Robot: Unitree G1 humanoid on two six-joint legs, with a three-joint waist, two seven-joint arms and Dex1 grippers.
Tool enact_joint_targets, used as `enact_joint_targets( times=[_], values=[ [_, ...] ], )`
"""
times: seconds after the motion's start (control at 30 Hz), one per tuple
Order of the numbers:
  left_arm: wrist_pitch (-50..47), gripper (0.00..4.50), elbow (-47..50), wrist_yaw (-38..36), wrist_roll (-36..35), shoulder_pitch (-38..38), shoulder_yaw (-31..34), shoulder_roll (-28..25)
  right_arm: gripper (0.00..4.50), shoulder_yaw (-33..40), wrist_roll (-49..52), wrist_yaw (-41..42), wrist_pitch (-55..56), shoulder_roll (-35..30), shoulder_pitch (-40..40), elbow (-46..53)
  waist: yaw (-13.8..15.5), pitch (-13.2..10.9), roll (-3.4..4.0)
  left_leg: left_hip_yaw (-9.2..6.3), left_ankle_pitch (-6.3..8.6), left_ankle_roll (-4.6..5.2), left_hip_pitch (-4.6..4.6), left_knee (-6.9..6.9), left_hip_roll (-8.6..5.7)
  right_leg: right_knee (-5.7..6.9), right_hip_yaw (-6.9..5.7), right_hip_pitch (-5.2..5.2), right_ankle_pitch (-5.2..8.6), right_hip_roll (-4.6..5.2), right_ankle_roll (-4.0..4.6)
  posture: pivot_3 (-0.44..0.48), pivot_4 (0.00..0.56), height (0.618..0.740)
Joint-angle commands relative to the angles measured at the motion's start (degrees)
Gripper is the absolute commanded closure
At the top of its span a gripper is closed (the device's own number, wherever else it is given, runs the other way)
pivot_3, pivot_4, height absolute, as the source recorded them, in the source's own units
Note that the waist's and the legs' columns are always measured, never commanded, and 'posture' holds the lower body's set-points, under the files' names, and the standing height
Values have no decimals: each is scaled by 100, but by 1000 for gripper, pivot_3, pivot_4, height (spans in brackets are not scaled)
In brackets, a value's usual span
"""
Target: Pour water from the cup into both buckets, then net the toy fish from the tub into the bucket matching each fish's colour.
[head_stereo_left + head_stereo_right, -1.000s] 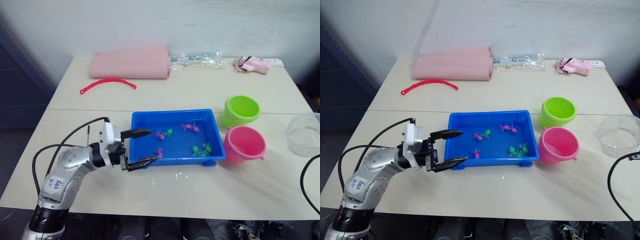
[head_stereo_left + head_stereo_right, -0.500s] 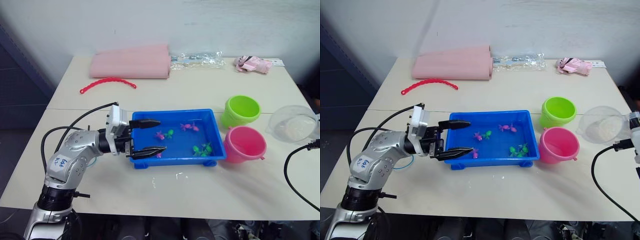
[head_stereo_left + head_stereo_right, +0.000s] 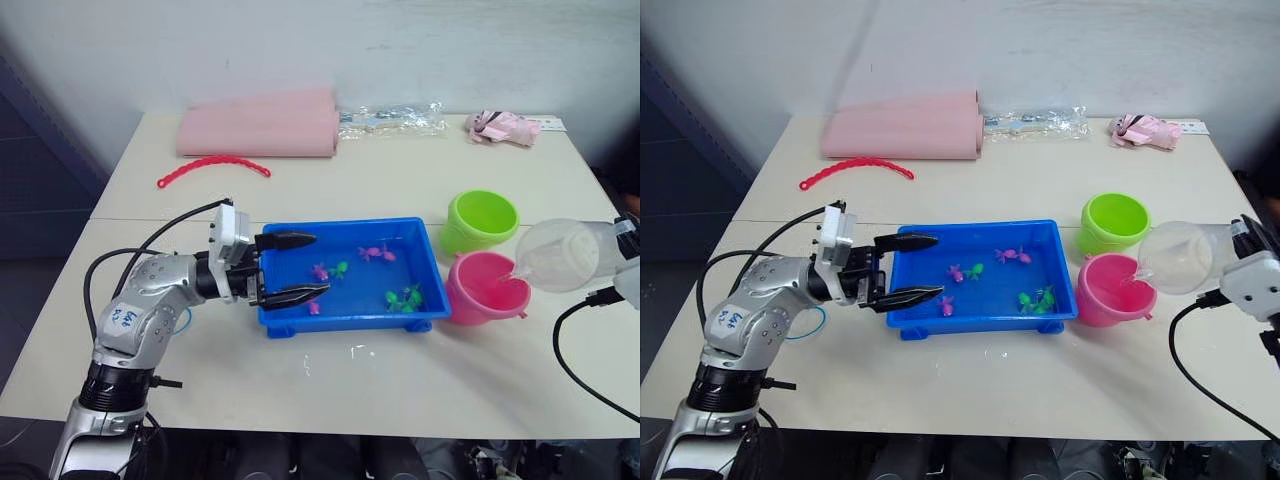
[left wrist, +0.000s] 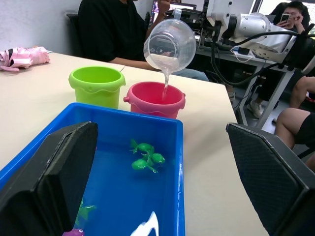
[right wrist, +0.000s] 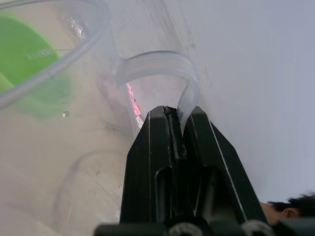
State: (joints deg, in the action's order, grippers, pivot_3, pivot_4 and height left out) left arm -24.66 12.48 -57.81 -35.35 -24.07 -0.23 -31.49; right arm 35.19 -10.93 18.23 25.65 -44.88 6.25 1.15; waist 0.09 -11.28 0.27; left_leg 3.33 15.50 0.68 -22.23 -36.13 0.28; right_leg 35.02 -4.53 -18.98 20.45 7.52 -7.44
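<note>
Beige surface (image 3: pixel 400 390): right gripper (image 5: pixel 178 129), clamped on cup (image 3: pixel 1185 257), now tips it, streaming into pink bucket (image 3: pixel 1112 291); left gripper (image 3: pixel 298 266) gapes empty.

A tilted clear cup (image 3: pixel 1180 257) pours into the pink bucket (image 3: pixel 1113 291), beside the lime green bucket (image 3: pixel 1113 222).

We see the left gripper (image 3: pixel 300 265) extended sideways from a bent arm, fingers spread wide apart. The right gripper (image 5: pixel 178 129) is raised at the far right, fingers pinched together on the cup (image 3: pixel 1182 257) handle.
</note>
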Motion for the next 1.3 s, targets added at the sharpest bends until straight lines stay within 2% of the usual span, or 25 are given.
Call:
enact_joint_targets(
  times=[0.03,0.53,0.93,1.13,1.3],
  values=[
    [227,0,-7,-73,38,-49,104,21,4405,138,-184,-252,193,-179,-13,14,5,0,0,0,0,0,0,-1,0,0,0,0,0,0,0,0,150,740],
    [400,0,-80,-104,110,1,61,103,4405,-14,-931,-953,591,-409,-120,-334,-10,0,0,0,-2,1,0,-4,-1,5,1,0,0,0,0,0,150,740],
    [510,0,-96,-86,100,27,79,177,4405,-72,-1022,-1225,862,-454,-63,-556,-11,0,-1,0,-3,2,0,-5,-1,7,1,0,0,0,0,0,150,740],
    [609,0,-247,-109,56,-4,141,240,4405,-79,-680,-1174,664,-273,-106,-597,-9,0,-1,0,-3,3,0,-6,-1,8,1,0,0,1,0,0,150,740],
    [626,0,-222,-117,49,10,188,229,4405,-205,510,-614,369,-6,-207,-707,-13,-1,-5,-1,-4,4,0,-8,0,9,-1,1,0,0,0,0,150,740]
  ],
)
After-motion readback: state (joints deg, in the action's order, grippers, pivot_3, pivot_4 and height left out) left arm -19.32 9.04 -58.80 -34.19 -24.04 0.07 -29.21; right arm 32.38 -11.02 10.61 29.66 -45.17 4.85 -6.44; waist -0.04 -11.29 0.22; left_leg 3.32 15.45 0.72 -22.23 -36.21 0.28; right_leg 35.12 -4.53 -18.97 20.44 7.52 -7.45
